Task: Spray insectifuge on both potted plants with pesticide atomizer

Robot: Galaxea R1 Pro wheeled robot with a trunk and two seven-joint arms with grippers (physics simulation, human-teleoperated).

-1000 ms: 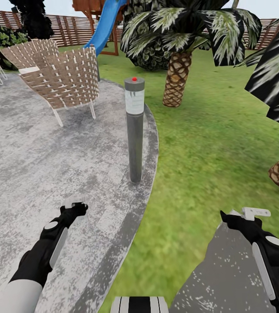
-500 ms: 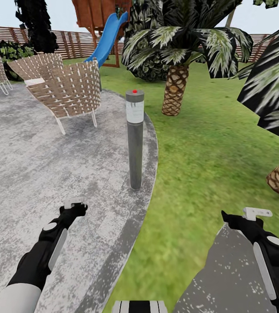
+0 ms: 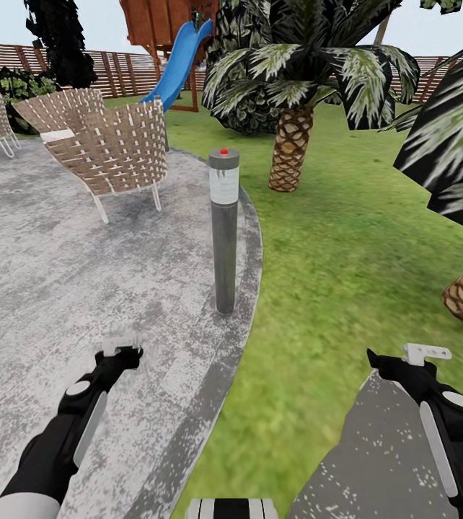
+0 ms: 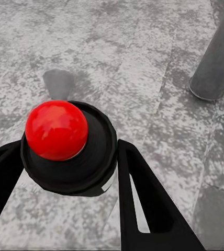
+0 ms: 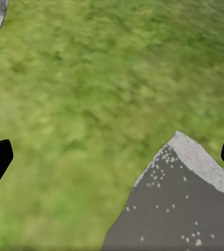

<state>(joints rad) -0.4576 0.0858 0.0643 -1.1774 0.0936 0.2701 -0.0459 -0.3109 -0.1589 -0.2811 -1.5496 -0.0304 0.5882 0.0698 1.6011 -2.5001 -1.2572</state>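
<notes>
1. Already we have the pesticide atomizer (image 4: 67, 149) between our left gripper's (image 3: 120, 351) jaws, which are clamped on its dark collar just below the red button (image 4: 56, 129); it hangs over the grey paving (image 3: 58, 288), near the tall grey bollard (image 3: 223, 231).
2. Our right gripper (image 5: 112, 157) hangs over the lawn (image 3: 347, 245) beside a stepping stone (image 3: 376, 461), jaws wide apart with nothing between them.
3. We judge the bottle light and rigid, but its smooth round body could twist or slip in a two-sided pinch, so holding it just under the cap, where the collar gives a lip, seems the safest place.
4. The red button must stay free for spraying, so we would avoid shifting the grip upward.
5. Neither potted plant is visible to us; ahead we see palms (image 3: 293, 108), woven chairs (image 3: 109, 148) and a blue slide (image 3: 177, 61), so we judge that driving on comes next.
</notes>
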